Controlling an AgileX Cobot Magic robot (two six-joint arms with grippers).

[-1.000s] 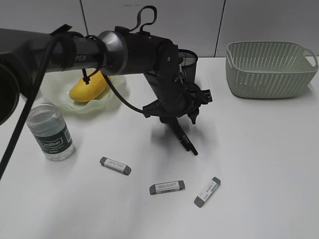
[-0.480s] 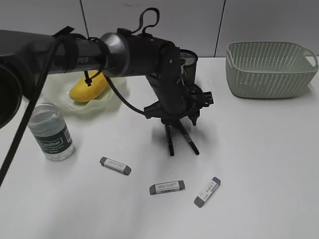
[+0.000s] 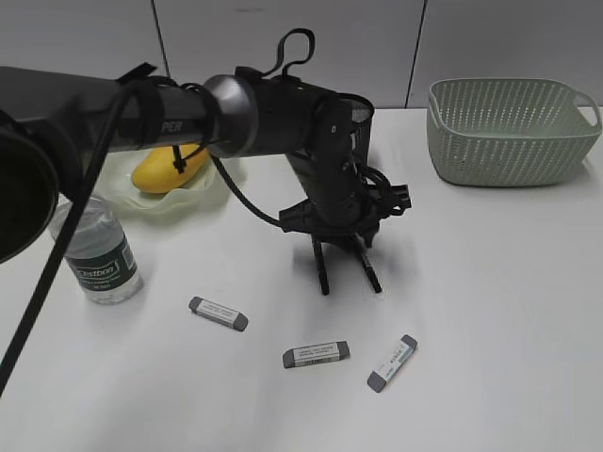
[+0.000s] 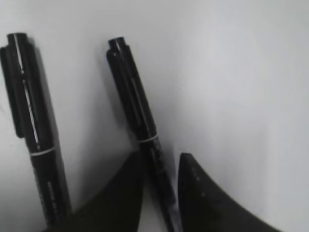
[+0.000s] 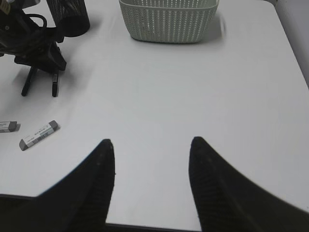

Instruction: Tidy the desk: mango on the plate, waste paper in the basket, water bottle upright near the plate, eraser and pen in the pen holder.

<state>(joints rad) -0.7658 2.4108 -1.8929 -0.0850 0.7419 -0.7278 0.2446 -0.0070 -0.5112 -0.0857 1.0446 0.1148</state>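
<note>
The mango (image 3: 165, 169) lies on the ruffled green plate (image 3: 203, 188) at the back left. The water bottle (image 3: 99, 250) stands upright in front of the plate. Two black pens lie side by side on the desk (image 3: 490, 301), the left pen (image 3: 321, 268) and the right pen (image 3: 370, 273). My left gripper (image 3: 344, 240) is low over them. In the left wrist view its jaws (image 4: 159, 157) straddle the right pen (image 4: 133, 101) with a narrow gap; the left pen (image 4: 29, 125) lies outside them. Three grey erasers (image 3: 218, 314) (image 3: 317, 354) (image 3: 392, 363) lie near the front. The black pen holder (image 3: 360, 118) stands behind the arm. The waste paper is not in view. My right gripper (image 5: 152, 145) is open and empty.
The green basket (image 3: 509, 132) stands at the back right and shows in the right wrist view (image 5: 166, 21). The left arm stretches from the left edge across the plate area. The right gripper hovers near the desk's front edge (image 5: 145, 224).
The left gripper has shifted right and lower. The two pens, bunched under it a second ago, now lie apart, and its jaws sit around the right one.
</note>
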